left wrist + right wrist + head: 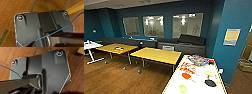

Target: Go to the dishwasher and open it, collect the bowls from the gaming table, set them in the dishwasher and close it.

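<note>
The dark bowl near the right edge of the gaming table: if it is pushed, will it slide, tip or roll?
The dark bowl looks low and wide, so it would probably slide on the smooth white top of the gaming table rather than tip or roll. It lies close to the table's yellow edge, so a push outward might send it off. Its weight cannot be judged.

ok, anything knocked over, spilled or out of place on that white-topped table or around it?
Nothing stands out. The long white-topped gaming table with yellow edges carries a dark bowl-like item and a pale green one, apparently resting flat. The plain yellow-topped tables stand level on the wooden floor; no spill visible.
</note>
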`<state>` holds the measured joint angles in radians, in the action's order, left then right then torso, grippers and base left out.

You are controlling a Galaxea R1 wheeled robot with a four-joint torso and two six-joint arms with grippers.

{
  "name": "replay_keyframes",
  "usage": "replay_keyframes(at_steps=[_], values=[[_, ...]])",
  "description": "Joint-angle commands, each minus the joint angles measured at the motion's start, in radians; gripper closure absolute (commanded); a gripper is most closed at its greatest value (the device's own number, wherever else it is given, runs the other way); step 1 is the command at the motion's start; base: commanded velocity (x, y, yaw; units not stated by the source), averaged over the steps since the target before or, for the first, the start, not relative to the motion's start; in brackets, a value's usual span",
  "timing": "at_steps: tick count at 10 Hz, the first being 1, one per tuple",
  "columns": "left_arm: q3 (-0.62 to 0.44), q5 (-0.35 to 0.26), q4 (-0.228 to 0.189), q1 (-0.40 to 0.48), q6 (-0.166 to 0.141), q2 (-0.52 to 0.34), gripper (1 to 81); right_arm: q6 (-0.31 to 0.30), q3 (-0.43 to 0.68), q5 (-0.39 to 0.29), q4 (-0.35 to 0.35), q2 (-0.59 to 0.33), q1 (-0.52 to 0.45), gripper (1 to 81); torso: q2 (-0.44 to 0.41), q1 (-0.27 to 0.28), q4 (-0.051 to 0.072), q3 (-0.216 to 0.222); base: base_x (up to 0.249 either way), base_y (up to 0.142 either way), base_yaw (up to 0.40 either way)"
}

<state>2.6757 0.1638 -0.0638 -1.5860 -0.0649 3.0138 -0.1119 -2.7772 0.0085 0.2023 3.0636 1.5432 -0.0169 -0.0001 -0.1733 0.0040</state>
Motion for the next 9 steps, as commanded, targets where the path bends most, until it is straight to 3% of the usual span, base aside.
replay_keyframes(at_steps=[1,9], values=[[-0.005,-0.041,-0.008,0.043,-0.001,-0.005,1.0,-0.002,0.001,-0.048,0.005,0.002,-0.053,1.0,0.0,0.0,0.0,0.0,0.0,0.0,-0.334],[-0.002,-0.043,-0.005,0.043,-0.001,-0.004,1.0,0.001,0.001,-0.048,0.006,0.002,-0.056,1.0,0.0,0.0,0.0,0.0,0.0,0.0,-0.345]])
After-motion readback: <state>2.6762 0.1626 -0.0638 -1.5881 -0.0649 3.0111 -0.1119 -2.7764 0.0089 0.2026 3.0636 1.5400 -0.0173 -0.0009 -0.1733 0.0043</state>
